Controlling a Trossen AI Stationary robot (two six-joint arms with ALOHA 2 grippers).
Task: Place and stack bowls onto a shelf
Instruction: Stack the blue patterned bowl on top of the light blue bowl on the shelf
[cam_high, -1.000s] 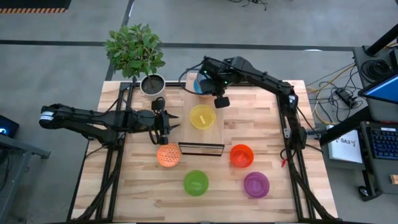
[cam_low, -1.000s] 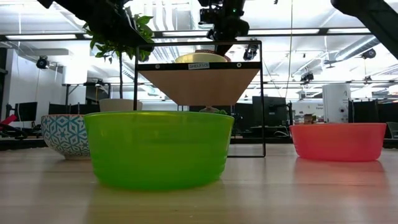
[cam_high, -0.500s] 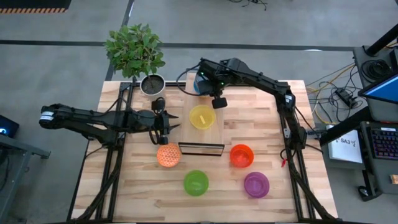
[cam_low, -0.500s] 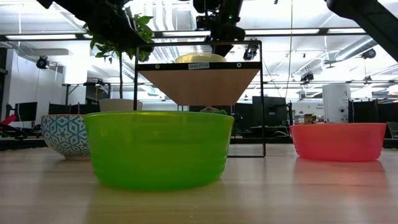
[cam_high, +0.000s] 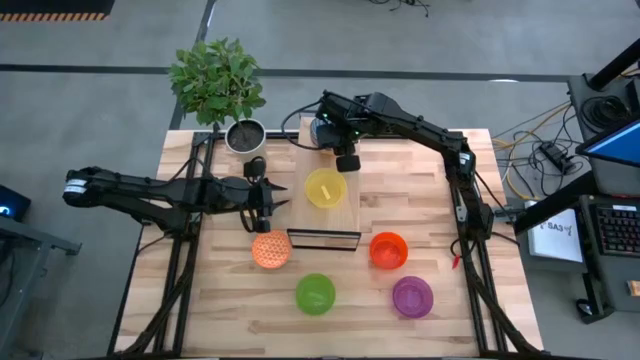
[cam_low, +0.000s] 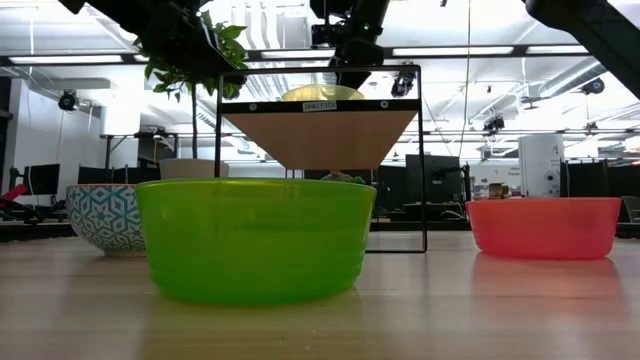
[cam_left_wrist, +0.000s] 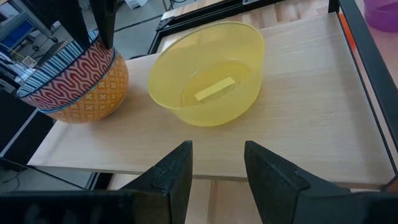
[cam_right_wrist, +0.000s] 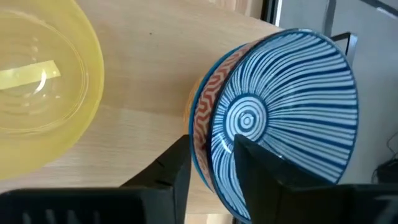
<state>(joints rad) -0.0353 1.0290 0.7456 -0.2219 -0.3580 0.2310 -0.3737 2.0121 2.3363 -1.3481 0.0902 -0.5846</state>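
One blue-striped bowl (cam_right_wrist: 273, 118), red-patterned outside, sits tilted, right claw (cam_right_wrist: 210, 163) open around its rim.

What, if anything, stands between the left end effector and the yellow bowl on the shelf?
Nothing visible. The left end effector is open, facing the yellow bowl across bare shelf. The patterned bowl, the right end effector open around its rim, sits beside the yellow one, off that line.

Count's in: seven bowls showing; yellow bowl (cam_high: 325, 187) and two patterned bowls up on the one shelf (cam_high: 345, 212). Orange (cam_high: 270, 249), green (cam_high: 315, 293), red (cam_high: 388, 249), purple (cam_high: 412, 296) bowls on the tabletop; 1 potted plant (cam_high: 218, 85); 2 arms.
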